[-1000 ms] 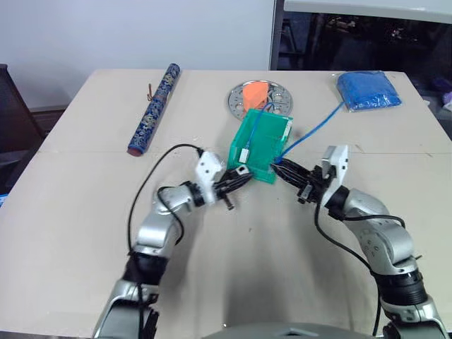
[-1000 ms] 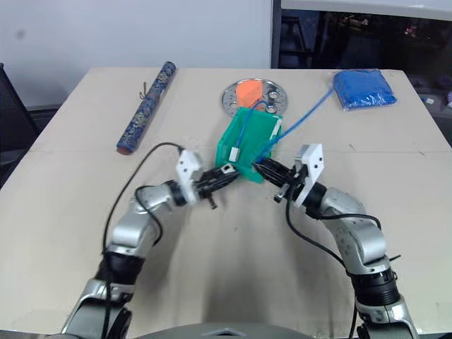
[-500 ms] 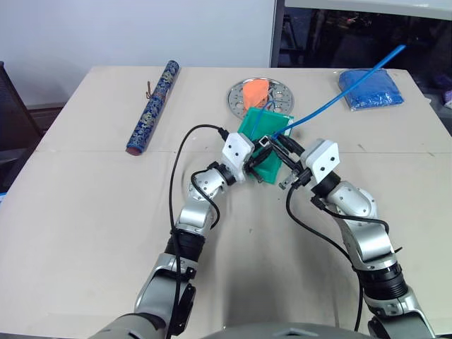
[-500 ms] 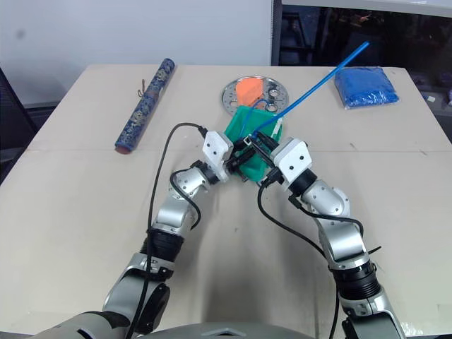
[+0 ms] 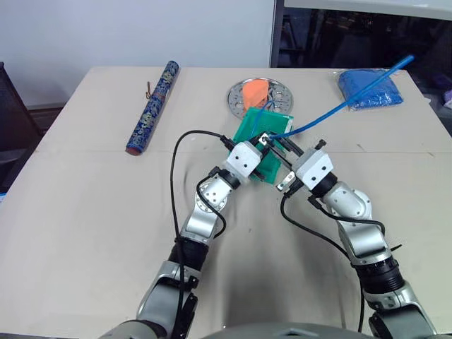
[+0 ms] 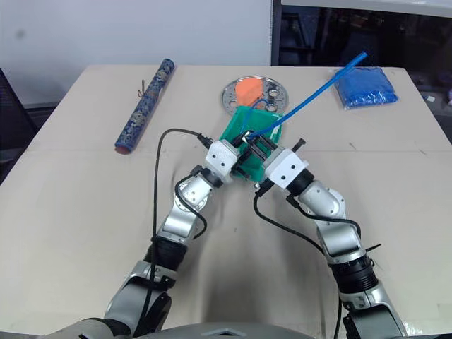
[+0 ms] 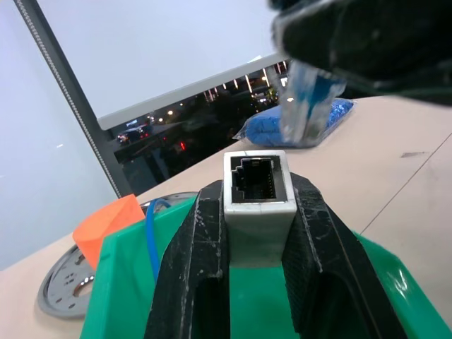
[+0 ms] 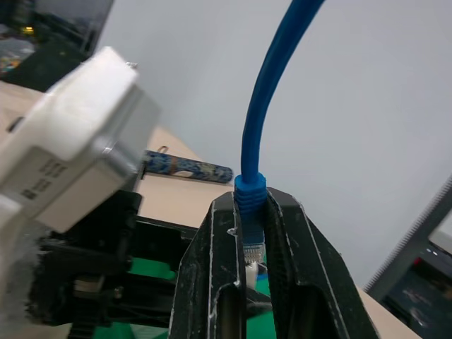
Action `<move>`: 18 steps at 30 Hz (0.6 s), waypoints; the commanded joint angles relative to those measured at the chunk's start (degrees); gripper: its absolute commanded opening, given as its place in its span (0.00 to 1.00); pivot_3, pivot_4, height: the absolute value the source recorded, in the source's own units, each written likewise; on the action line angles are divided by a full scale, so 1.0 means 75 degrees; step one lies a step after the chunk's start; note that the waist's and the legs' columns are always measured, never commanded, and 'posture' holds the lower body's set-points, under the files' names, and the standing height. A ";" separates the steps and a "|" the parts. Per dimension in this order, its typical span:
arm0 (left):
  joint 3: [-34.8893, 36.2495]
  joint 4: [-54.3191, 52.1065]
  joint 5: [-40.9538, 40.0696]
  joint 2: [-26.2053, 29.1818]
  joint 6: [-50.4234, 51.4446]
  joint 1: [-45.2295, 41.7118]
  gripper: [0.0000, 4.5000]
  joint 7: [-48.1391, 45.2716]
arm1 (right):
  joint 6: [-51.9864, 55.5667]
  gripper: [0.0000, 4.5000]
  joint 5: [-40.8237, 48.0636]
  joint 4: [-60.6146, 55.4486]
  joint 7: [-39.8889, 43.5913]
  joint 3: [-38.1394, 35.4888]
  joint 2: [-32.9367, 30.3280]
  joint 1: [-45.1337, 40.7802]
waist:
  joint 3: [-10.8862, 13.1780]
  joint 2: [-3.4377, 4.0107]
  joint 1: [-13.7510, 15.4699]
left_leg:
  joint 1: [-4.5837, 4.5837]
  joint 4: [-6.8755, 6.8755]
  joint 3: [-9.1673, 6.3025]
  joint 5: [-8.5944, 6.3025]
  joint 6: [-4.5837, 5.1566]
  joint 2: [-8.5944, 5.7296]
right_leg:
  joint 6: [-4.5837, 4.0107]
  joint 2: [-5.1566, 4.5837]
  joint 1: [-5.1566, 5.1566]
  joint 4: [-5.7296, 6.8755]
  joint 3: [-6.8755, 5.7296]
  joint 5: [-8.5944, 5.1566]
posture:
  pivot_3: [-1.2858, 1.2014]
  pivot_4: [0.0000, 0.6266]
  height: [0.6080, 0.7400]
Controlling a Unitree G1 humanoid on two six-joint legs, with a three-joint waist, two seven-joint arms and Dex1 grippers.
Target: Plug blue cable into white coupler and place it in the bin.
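**Holding plug and coupler up over the bin, not mated yet**

Left claw [image 7: 258, 233] is clamping the white coupler [image 7: 256, 189] between its two black fingers [image 7: 192, 261], dark socket opening facing outward. Right claw [image 8: 253, 233] is clamping the blue cable [image 8: 272, 92] right at its boot, with the small clear plug [image 8: 252, 253] sitting between the fingers.

Both claws are meeting raised above the front of the bin [image 5: 248, 129], tips pointing toward each other and very close. In the left wrist view the plug end is hanging blurred just above and beside the socket, apart from it. From the head views I can't tell the gap.

Cable is running from the right claw up and away to the robot's right, its free end [image 5: 406, 61] sticking up in the air near the blue packet [image 5: 369, 90]. A second bit of blue is showing inside the bin.

Teal bin is sitting mid-table [image 5: 85, 233], just in front of the round metal plate [image 5: 240, 95] carrying an orange block [image 5: 255, 90]. Dark-blue patterned tube [image 5: 152, 108] is lying well apart on the left.
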 commanded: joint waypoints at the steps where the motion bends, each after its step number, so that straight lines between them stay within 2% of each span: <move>1: -0.0078 -0.0496 0.0008 0.0022 -0.0032 0.0087 0.08 0.0073 | -0.0231 0.00 -0.0030 0.0037 0.0076 0.0111 0.0017 -0.0179 | 0.0000 0.0000 0.0000 | 0.0000 0.0000 0.0001 0.0000 0.0000 0.0000 | 0.0000 0.0000 0.0000 0.0000 0.0000 0.0000 | 0.52 0.24 1.00; 18: -0.0231 -0.0834 0.0074 -0.0007 0.0182 0.0313 0.08 0.0207 | 0.0182 0.00 -0.0503 0.0455 -0.0113 0.0214 0.0145 -0.0226 | 0.0000 0.0000 -0.0002 | 0.0000 0.0002 0.0001 0.0000 0.0000 0.0000 | -0.0001 0.0000 0.0000 0.0003 0.0000 0.0000 | 0.52 0.24 1.00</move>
